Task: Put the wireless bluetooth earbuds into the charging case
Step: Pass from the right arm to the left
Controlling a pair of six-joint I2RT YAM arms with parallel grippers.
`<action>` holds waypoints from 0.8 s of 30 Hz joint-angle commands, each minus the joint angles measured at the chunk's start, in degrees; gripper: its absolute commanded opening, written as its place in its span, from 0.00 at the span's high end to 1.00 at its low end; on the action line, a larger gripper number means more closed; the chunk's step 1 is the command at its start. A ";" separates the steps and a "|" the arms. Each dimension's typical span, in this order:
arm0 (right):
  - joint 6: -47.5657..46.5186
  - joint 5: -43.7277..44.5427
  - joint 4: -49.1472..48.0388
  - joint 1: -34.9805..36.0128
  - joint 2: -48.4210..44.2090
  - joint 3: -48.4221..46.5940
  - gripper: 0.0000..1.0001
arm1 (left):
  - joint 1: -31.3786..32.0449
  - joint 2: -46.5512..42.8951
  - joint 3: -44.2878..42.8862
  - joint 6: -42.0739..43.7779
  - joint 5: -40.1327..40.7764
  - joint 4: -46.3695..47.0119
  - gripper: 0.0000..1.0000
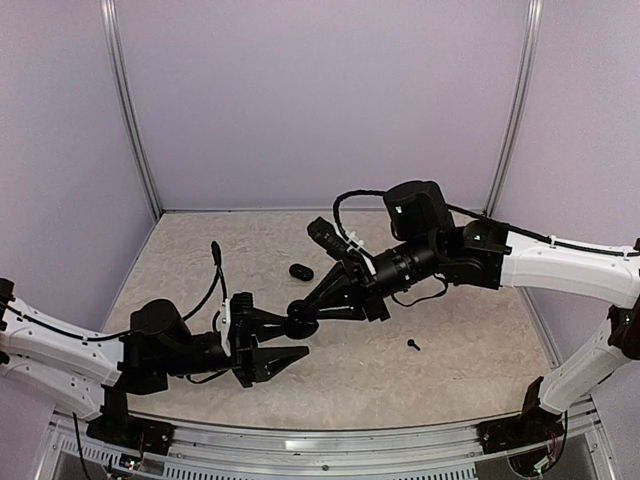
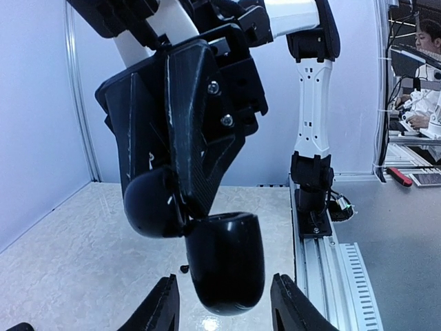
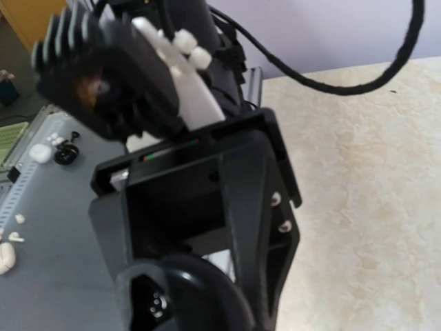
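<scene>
R end effector (image 1: 306, 319) clenched on charging case (image 2: 226, 265), case looks open in two halves, held above desk (image 1: 450, 370) near front-centre. L end effector (image 1: 297, 337) released, fingers (image 2: 163, 309) spread either side below case. One earbud (image 1: 413, 344) on desk, well apart to R.

centre: right gripper (image 1: 303, 320) clamped on the open charging case (image 2: 227, 269), which hangs between the spread fingers of the left gripper (image 1: 298, 337), filling that gap | front-right: one earbud (image 1: 413, 344) lies alone, open room all round | behind the grippers: small black oval object (image 1: 300, 271), apart from both arms | table (image 1: 200, 250) back-left: open surface
</scene>
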State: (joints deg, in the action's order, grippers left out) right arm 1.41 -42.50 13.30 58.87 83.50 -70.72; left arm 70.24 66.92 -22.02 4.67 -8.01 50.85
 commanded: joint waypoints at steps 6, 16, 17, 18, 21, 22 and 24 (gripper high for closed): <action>-5.82 6.11 11.03 1.26 2.65 -6.05 0.94 | 0.34 -0.76 -2.28 1.31 1.69 -5.47 0.54; -6.77 9.07 14.25 2.36 3.75 -8.28 0.94 | 0.46 0.12 -3.45 0.82 3.17 -6.25 0.58; -6.77 9.14 14.30 2.38 3.83 -8.36 0.94 | 0.43 0.19 -3.44 0.82 3.25 -6.20 0.59; -6.77 9.33 14.36 2.48 3.84 -8.38 0.94 | 0.43 0.23 -3.54 0.79 3.47 -6.14 0.61; -6.77 9.45 14.39 2.54 3.90 -8.47 0.94 | 0.45 0.53 -3.45 0.70 4.31 -6.18 0.66; -6.77 9.45 14.32 2.56 3.86 -8.46 0.94 | 0.43 0.71 -3.50 0.73 4.55 -6.20 0.68; -6.75 9.45 14.30 2.65 3.78 -8.40 0.94 | 0.43 0.89 -3.46 0.65 4.80 -6.15 0.70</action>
State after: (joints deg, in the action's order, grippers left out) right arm -4.89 -33.10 26.76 60.64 86.98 -77.36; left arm 70.48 67.20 -23.88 5.21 -5.06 44.40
